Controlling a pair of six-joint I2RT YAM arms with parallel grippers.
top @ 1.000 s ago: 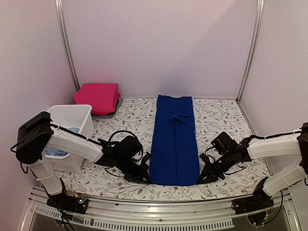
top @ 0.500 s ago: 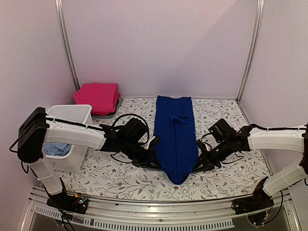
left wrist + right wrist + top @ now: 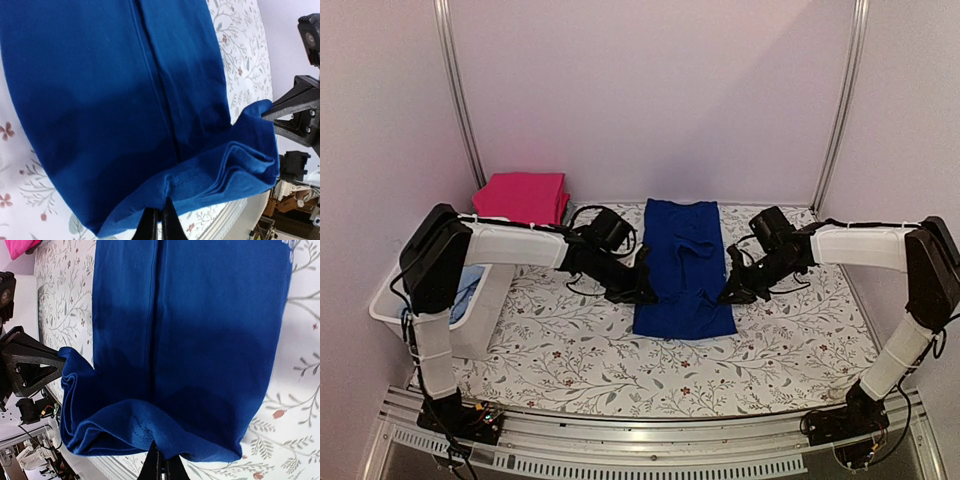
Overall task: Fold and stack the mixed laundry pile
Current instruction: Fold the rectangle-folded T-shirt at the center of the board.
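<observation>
The fold of the blue trousers [image 3: 685, 270] is the step in hand. They lie lengthwise at the centre of the top view on the flowered table [image 3: 570, 345], with their near end doubled back over the legs.

The left gripper [image 3: 642, 294] is pinched tight on the hem's left corner and the right gripper [image 3: 727, 295] on its right corner. Both wrist views show blue cloth clamped between closed fingers, the hem sagging between them.

Next, I judge, the hem should travel toward the waistband at upper centre, corners level, and be laid flat before either grip lets go. A folded pink garment [image 3: 523, 200] sits at upper left — the likely stack. Pale-blue cloth [image 3: 468, 285] waits in the basket [image 3: 492, 300] at left.
</observation>
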